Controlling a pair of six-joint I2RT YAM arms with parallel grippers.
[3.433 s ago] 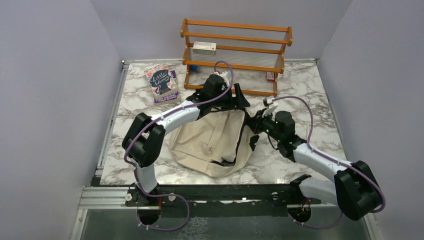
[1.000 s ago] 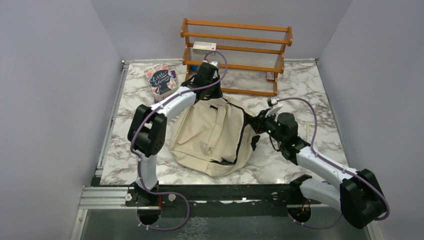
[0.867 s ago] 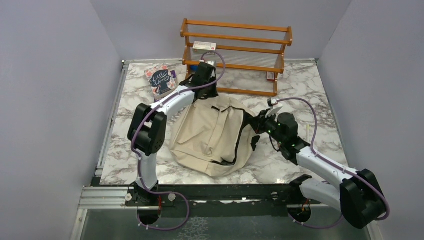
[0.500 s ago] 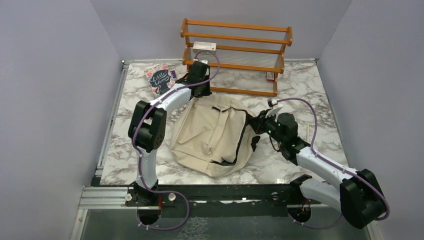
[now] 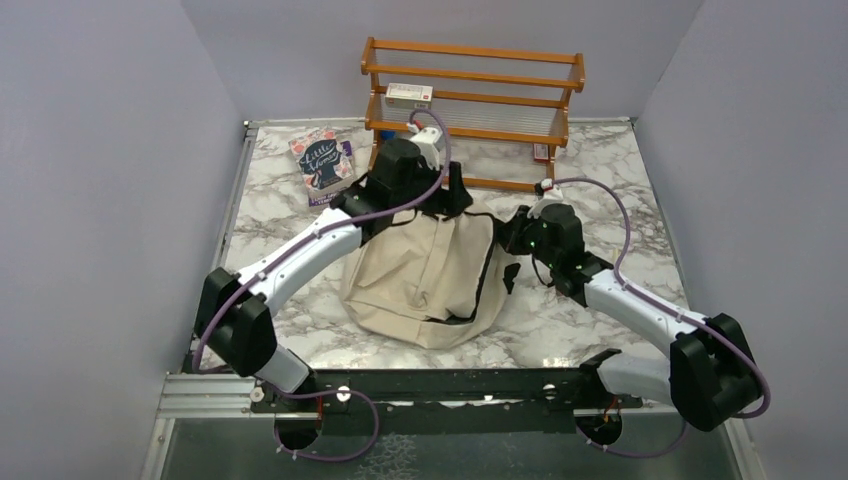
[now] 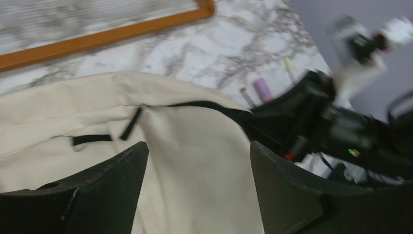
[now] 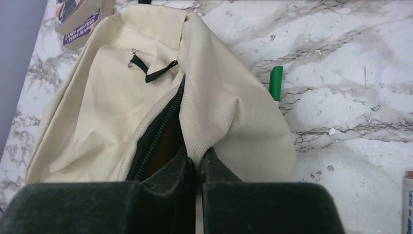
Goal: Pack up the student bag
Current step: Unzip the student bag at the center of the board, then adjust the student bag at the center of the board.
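Left arm: extended forward from its base at the near left, with the forearm running diagonally inward. The wrist is raised and turned toward the robot's right.

Left tool (image 6: pixel 197 153): fingers spread wide, nothing between them.

Right arm: elbow folded low at the near right, forearm angled inward and forward, wrist tilted down.

Right tool (image 7: pixel 196 163): fingers pressed together, pinching a fold of cloth of the student bag (image 7: pixel 229 102).

The two tools stand near each other, not touching.
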